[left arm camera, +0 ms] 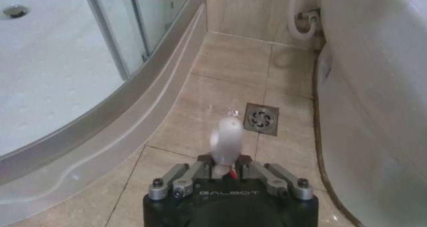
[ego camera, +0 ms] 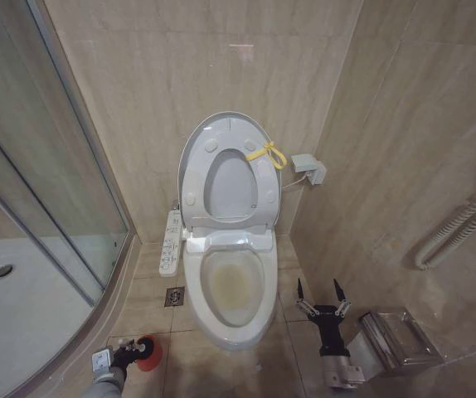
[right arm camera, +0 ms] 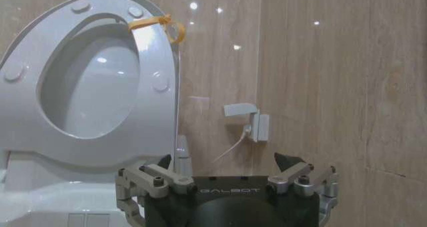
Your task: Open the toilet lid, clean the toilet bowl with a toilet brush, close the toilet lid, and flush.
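Left hand [left arm camera: 229, 173], low at the near left by the shower tray [left arm camera: 47, 72], is clenched on the pale handle of the toilet brush [left arm camera: 226, 139], which stands in its red holder [ego camera: 149, 352] on the floor. Right hand [ego camera: 320, 292] hangs released, fingers spread, right of the toilet bowl [ego camera: 231, 286]. Bowl holds a yellowish stain. Toilet lid [ego camera: 221, 133] and seat ring stand raised against the far wall, yellow cord [ego camera: 268, 152] at the edge.
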Available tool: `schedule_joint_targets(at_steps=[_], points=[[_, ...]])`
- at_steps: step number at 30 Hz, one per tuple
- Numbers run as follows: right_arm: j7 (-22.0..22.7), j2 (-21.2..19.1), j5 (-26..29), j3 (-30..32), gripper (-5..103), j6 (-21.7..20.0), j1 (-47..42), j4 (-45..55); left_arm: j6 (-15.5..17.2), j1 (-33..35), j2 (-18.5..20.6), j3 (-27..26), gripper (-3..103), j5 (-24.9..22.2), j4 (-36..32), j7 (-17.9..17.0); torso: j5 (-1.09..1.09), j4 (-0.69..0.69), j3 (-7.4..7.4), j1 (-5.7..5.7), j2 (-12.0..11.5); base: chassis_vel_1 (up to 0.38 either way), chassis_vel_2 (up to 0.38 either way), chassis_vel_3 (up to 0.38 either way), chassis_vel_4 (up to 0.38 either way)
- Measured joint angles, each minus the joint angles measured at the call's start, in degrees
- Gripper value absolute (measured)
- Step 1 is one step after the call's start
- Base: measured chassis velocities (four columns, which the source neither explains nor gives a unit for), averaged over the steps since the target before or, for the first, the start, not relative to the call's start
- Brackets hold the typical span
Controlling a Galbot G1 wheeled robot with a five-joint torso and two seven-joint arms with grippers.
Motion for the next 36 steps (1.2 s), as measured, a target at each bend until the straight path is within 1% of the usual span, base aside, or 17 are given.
schedule_joint_targets(at_steps=[6, 7, 12, 13, 20, 21, 23, 25, 26, 28, 29, 30, 32, 33, 34, 35, 36], points=[[0.0, -0.1, 0.0, 0.0, 100, 0.0, -0.1, 0.1, 0.1, 0.3, 0.0, -0.3, 18, 0.0, -0.7, 0.0, 0.0, 0.0, 0.0, 0.0, 0.0, 0.0, 0.0, 0.0, 0.0], [0.0, -0.2, 0.0, 0.0, 100, 0.0, -0.2, 0.1, 0.1, 0.3, 0.0, -0.4, 45, 0.1, -0.8, 0.0, 0.0, 0.0, 0.0, 0.0, 0.0, 0.0, 0.0, 0.0, 0.0], [0.0, -0.3, 0.1, 0.0, 100, 0.1, -0.4, 0.2, 0.1, 0.7, 0.0, -0.6, 45, 0.1, -1.1, 0.0, 0.0, 0.0, 0.0, 0.0, 0.0, 0.0, 0.0, 0.0, 0.0], [0.0, -0.3, 0.1, 0.0, 100, 0.1, -0.4, 0.3, 0.1, 0.7, 0.0, -0.7, 72, 0.2, -1.2, 0.0, 0.0, 0.0, 0.0, 0.0, 0.0, 0.0, 0.0, 0.0, 0.0], [0.0, -0.2, 0.1, 0.0, 100, 0.2, -0.6, 0.4, 0.1, 1.0, 0.2, -1.1, 72, 0.2, -2.8, 0.0, 0.0, 0.0, 0.0, 0.0, 0.0, 0.0, 0.0, 0.0, 0.0], [0.0, -0.2, 0.1, 0.0, 100, 0.2, -0.6, 0.5, 0.2, 1.4, 0.4, -1.3, 98, 0.2, -3.8, 0.0, 0.0, 0.0, 0.0, 0.0, 0.0, 0.0, 0.0, 0.0, 0.0], [0.0, -0.2, 0.1, 0.0, 100, 0.2, -0.6, 0.5, 0.2, 2.0, 0.6, -1.5, 98, 0.3, -5.4, 0.0, 0.0, 0.0, 0.0, 0.0, 0.0, 0.0, 0.0, 0.0, 0.0], [0.0, 0.0, 0.0, 0.0, 100, 0.2, -0.8, 0.8, -0.5, 6.0, 1.4, -2.4, 100, 2.9, -15.3, 0.2, 0.0, 0.0, 0.0, 0.0, 0.0, 0.0, 0.0, 0.0, 0.0], [0.0, 0.0, 0.0, 0.0, 100, 0.2, -0.8, 0.8, -0.5, 6.0, 1.4, -2.4, 100, 2.9, -15.3, 0.2, 0.0, 0.0, 0.0, 0.0, 0.0, 0.0, 0.0, 0.0, 0.0], [0.2, 0.2, 0.0, -0.1, 100, 0.2, -1.0, 1.4, -1.0, 8.3, 1.7, -2.8, 100, 6.0, -21.3, 0.4, 0.0, 0.0, 0.0, 0.0, 0.0, 0.0, 0.0, 0.0, 0.0], [0.2, 0.2, 0.0, -0.1, 100, 0.2, -1.0, 1.4, -1.0, 8.3, 1.7, -2.8, 100, 6.0, -21.3, 0.4, 0.0, 0.0, 0.0, 0.0, 0.0, 0.0, 0.0, 0.0, 0.0], [0.3, 0.3, 0.0, -0.2, 100, 0.2, -1.1, 1.7, -1.7, 9.1, 1.8, -3.0, 100, 7.9, -23.5, 0.7, 0.0, 0.0, 0.0, 0.0, 0.0, 0.0, 0.0, 0.0, 0.0], [0.4, 0.4, -0.1, -0.3, 100, 0.2, -1.4, 2.1, -4.3, 10.9, 1.9, -3.8, 100, 14.4, -27.5, 2.4, 0.0, 0.01, 0.0, 0.0, 0.0, 0.0, 0.0, 0.0, 0.0], [0.4, 0.4, -0.2, -0.4, 100, 0.1, -1.4, 2.3, -6.9, 11.3, 2.0, -4.6, 100, 18.4, -28.3, 4.0, 0.0, 0.0, 0.0, 0.0, 0.0, 0.0, 0.0, 0.0, 0.0], [0.4, 0.4, -0.2, -0.4, 100, 0.1, -1.4, 2.3, -6.9, 11.3, 2.0, -4.6, 100, 18.4, -28.3, 4.0, 0.0, 0.0, 0.0, 0.0, 0.0, 0.0, 0.0, 0.0, 0.0], [0.4, 0.5, -0.3, -0.4, 100, 0.1, -1.5, 2.5, -9.4, 11.7, 2.1, -5.4, 100, 21.4, -28.8, 5.6, 0.01, 0.0, 0.0, 0.0, 0.0, 0.0, 0.0, 0.0, 0.0], [0.4, 0.5, -0.3, -0.5, 100, 0.1, -1.6, 2.7, -10.8, 11.9, 2.3, -6.3, 100, 22.8, -29.6, 6.9, 0.0, 0.0, 0.0, 0.0, 0.0, 0.0, 0.0, 0.0, 0.0]])
